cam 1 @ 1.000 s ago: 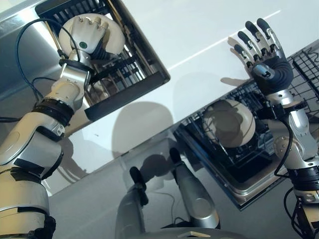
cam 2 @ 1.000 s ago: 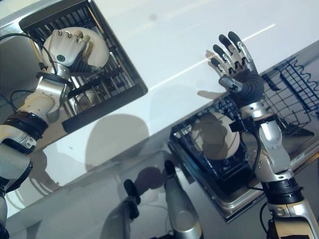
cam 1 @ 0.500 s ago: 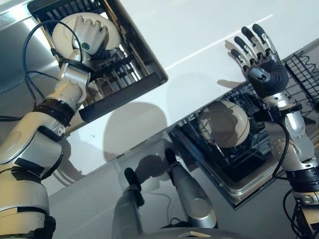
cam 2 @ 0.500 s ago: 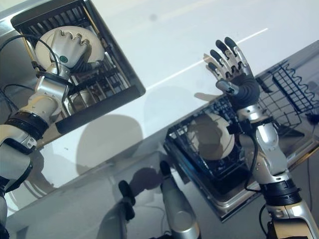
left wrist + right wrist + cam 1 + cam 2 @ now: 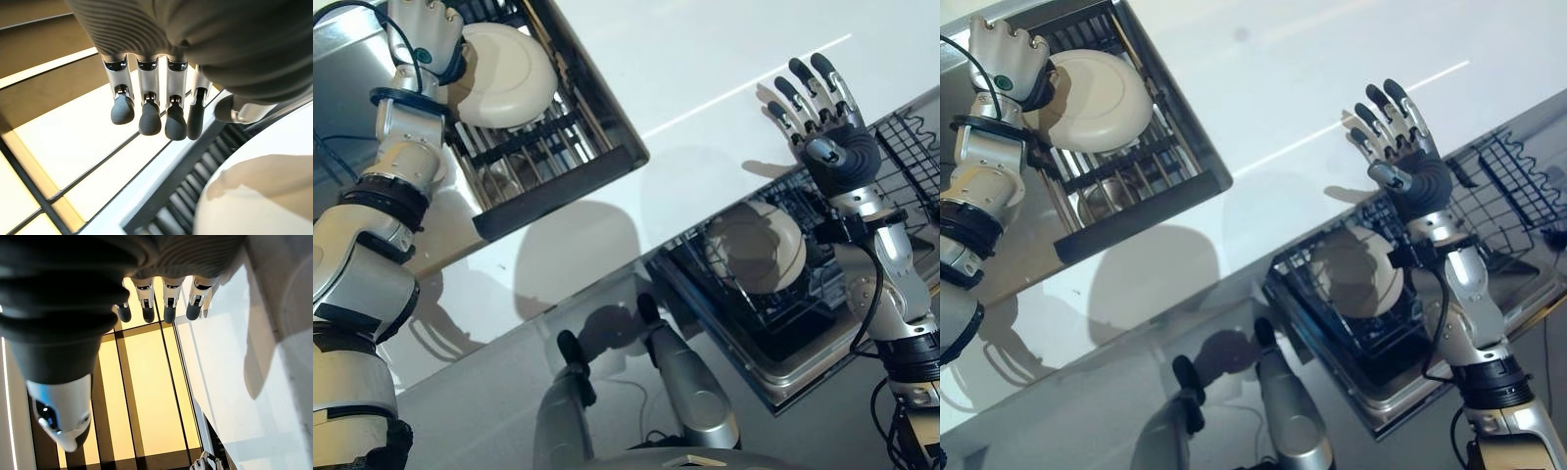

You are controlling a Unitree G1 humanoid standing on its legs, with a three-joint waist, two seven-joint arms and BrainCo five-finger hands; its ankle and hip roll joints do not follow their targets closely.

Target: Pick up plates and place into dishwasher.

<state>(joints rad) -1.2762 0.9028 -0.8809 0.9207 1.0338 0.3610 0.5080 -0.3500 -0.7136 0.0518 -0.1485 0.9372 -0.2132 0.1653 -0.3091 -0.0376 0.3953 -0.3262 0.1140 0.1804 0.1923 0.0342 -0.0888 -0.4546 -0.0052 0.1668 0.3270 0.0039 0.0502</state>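
We saw a cream plate (image 5: pixel 504 73) lying in the dark rack (image 5: pixel 558 147) at far left. Our left hand (image 5: pixel 423 29) sat at the plate's left edge w/ fingers (image 5: pixel 149 117) curled, gripping nothing. Right hand (image 5: pixel 829 122) was raised over the white counter (image 5: pixel 705 59), fingers spread wide, empty. A 2nd plate (image 5: pixel 756 245) sat in the near-right rack (image 5: pixel 783 323), just below that hand.
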